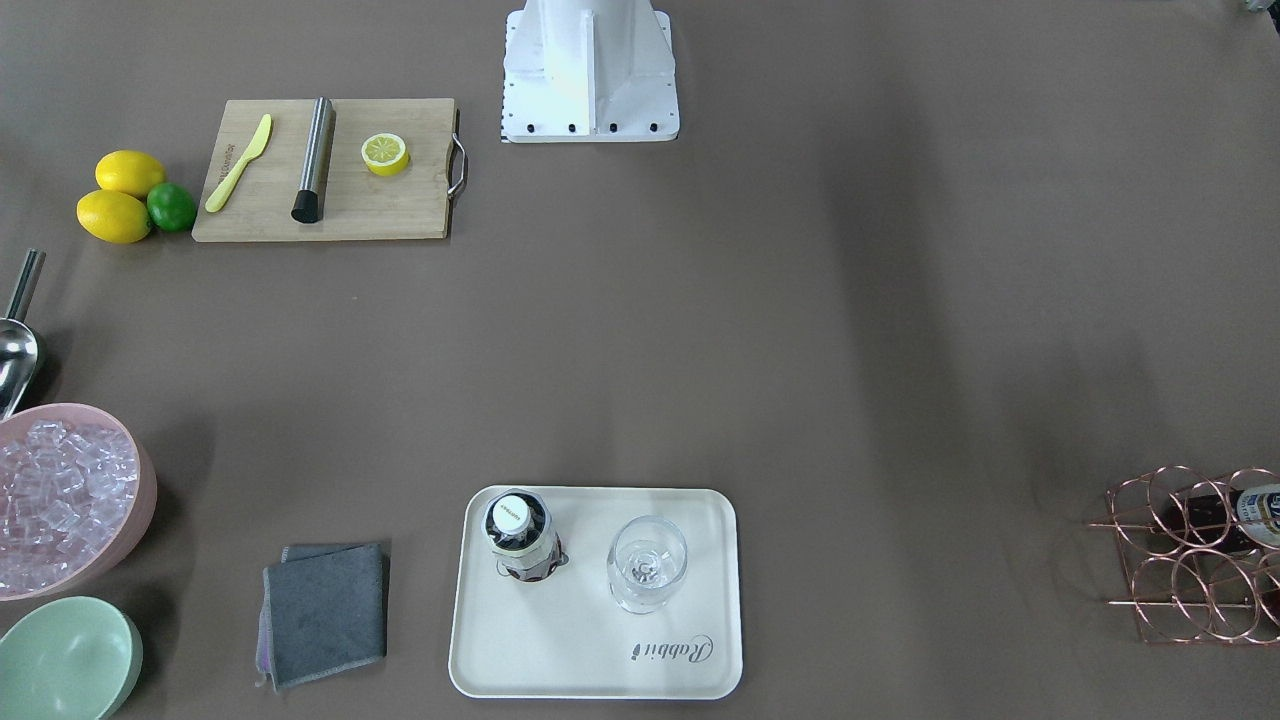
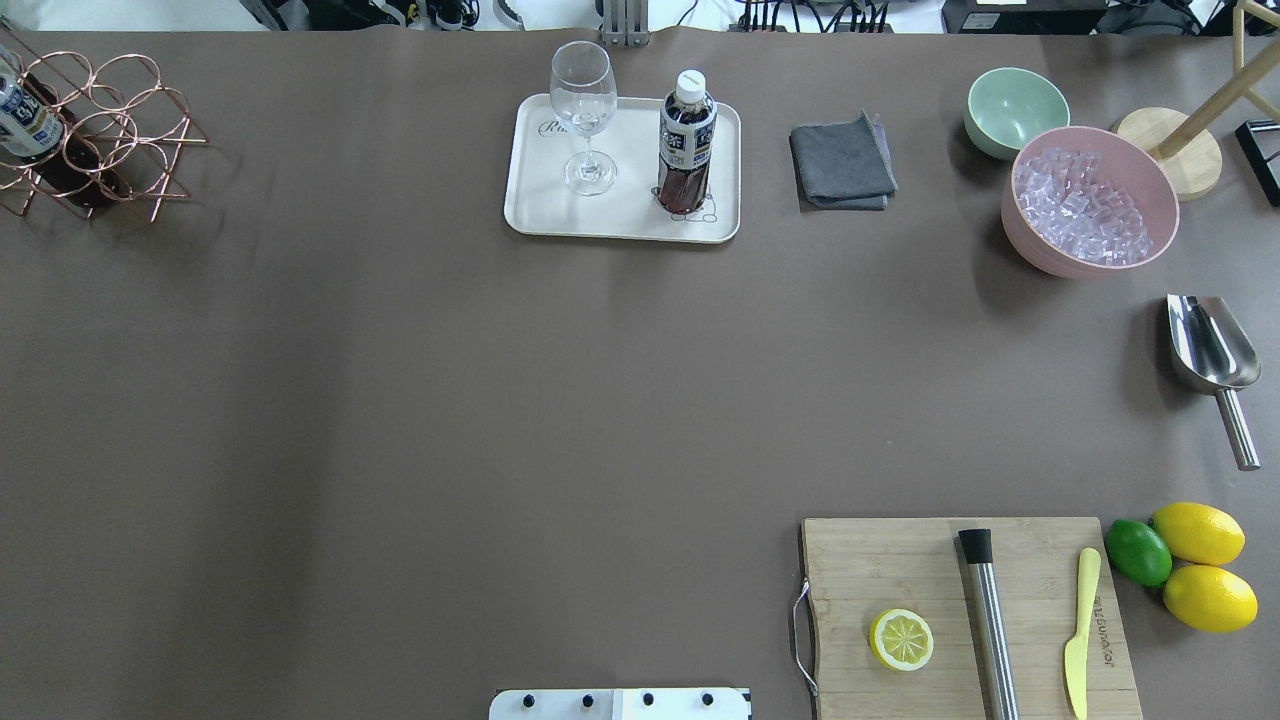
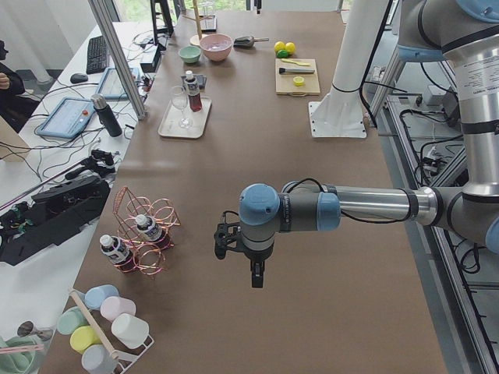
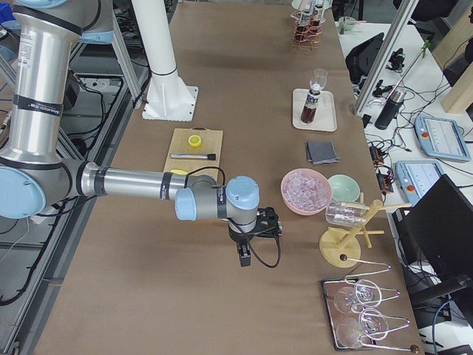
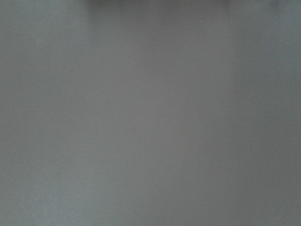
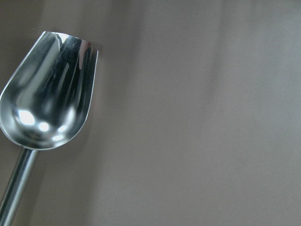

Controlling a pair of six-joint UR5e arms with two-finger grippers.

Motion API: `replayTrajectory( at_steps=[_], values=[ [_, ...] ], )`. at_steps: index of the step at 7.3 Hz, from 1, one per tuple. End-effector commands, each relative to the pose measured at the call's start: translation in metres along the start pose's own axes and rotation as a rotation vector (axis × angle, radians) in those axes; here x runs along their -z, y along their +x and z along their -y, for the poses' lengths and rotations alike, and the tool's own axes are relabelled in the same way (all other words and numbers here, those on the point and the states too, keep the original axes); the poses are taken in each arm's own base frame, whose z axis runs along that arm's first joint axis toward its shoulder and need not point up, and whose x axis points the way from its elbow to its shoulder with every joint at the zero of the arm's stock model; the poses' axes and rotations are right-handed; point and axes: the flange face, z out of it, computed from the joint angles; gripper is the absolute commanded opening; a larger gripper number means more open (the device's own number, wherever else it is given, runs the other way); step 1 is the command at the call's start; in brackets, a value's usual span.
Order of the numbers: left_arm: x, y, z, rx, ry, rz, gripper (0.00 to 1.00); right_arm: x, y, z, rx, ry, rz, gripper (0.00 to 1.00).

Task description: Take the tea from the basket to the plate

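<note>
One tea bottle (image 1: 520, 535) stands upright on the cream plate (image 1: 600, 650), beside a clear glass (image 1: 647, 562). In the overhead view the bottle (image 2: 686, 140) is on the right half of the plate (image 2: 620, 215). Two more tea bottles (image 3: 117, 251) lie in the copper wire basket (image 3: 144, 234) at the table's far left corner (image 2: 90, 130). My left gripper (image 3: 256, 276) hangs over bare table near the basket, seen only in the left side view. My right gripper (image 4: 244, 259) shows only in the right side view. I cannot tell whether either is open or shut.
A pink bowl of ice (image 2: 1090, 205), a green bowl (image 2: 1015, 108) and a grey cloth (image 2: 842, 162) lie right of the plate. A steel scoop (image 2: 1212, 350) also shows in the right wrist view (image 6: 47, 94). A cutting board (image 2: 965, 615) carries half a lemon.
</note>
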Motion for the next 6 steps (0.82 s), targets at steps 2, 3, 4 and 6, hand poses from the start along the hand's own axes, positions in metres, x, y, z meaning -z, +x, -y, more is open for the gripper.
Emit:
replayTrajectory(
  at_steps=[2, 3, 4, 6],
  values=[
    [0.0, -0.001, 0.0, 0.001, -0.001, 0.0, 0.98, -0.005, 0.01, -0.004, -0.116, -0.008, 0.008, 1.0],
    [-0.001, -0.001, 0.001, 0.002, -0.001, 0.0, 0.98, -0.004, 0.011, -0.005, -0.163, -0.002, 0.009, 1.0],
    [0.001, 0.0, 0.001, 0.0, 0.001, 0.0, 0.98, -0.003, 0.013, -0.005, -0.163, 0.003, -0.001, 1.0],
    [0.0, 0.0, 0.0, 0.002, -0.001, 0.0, 0.98, -0.003, 0.018, -0.007, -0.175, 0.005, -0.008, 1.0]
  ],
)
